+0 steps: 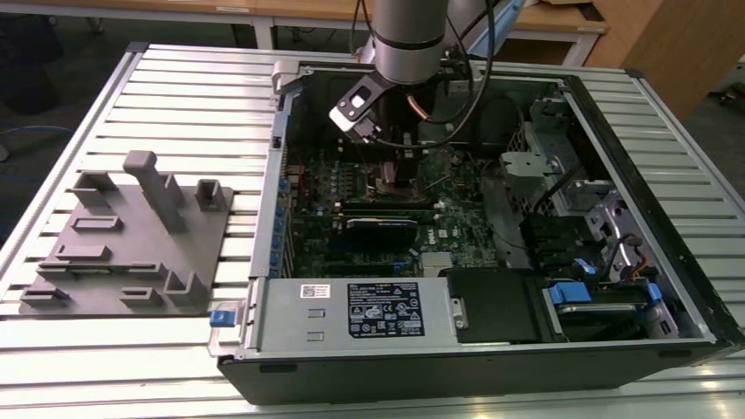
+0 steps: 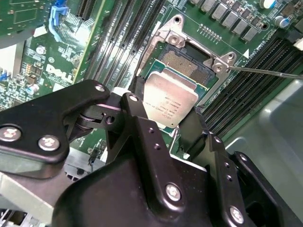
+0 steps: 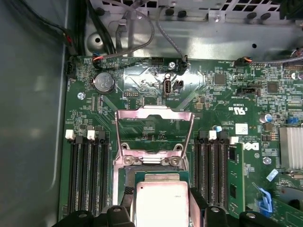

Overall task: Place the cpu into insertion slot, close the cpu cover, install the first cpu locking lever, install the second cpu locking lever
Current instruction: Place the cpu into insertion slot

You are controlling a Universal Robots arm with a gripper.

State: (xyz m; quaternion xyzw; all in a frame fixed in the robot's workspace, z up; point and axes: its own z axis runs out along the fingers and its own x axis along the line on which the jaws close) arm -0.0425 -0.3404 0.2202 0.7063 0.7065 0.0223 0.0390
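Second wrist view: fingers (image 2: 139, 130) grip cpu (image 2: 171, 100), hiding edges.

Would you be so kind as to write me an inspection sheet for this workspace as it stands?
Surface: slatted metal table carrying an open computer case.
Job's things: cpu held just off the insertion slot, whose gold contacts are partly exposed; cpu cover raised open; one locking lever unlatched.
Clutter: grey fixture plate beside the case, on the exterior view's left.
End effector: closed on the cpu's edges.
Cables: black cables along the arm; loose wires inside the case.
Surroundings: wooden desks behind.
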